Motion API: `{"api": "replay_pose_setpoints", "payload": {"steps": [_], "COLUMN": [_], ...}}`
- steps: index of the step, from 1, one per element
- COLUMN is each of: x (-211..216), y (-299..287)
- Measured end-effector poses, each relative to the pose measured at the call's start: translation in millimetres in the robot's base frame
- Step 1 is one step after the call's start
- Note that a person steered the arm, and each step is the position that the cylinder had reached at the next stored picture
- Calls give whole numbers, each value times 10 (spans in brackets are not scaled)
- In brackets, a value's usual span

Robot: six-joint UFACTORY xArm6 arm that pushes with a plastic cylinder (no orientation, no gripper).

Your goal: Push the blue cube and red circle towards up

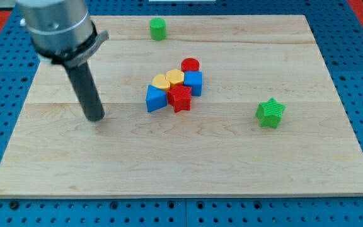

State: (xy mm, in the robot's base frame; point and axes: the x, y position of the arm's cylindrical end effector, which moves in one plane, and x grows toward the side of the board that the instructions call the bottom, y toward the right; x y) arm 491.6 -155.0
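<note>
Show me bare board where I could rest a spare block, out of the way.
The wooden board is bare along the view's bottom, below my tip and the green star block. It is crowded mid-board around the blue cube and red circle block.

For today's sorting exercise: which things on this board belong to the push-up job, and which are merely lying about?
Belong to the job:
blue cube
red circle
my tip, off to the view's left of the cluster

Lying about:
yellow blocks
red star
blue wedge-like block
green cylinder
green star
</note>
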Motion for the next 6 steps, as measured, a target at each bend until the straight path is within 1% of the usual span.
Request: {"api": "replay_pose_setpoints", "payload": {"steps": [1, 2, 3, 4, 6], "x": [295, 286, 142, -194, -748], "y": [446, 1103, 1827, 1942, 1942]}}
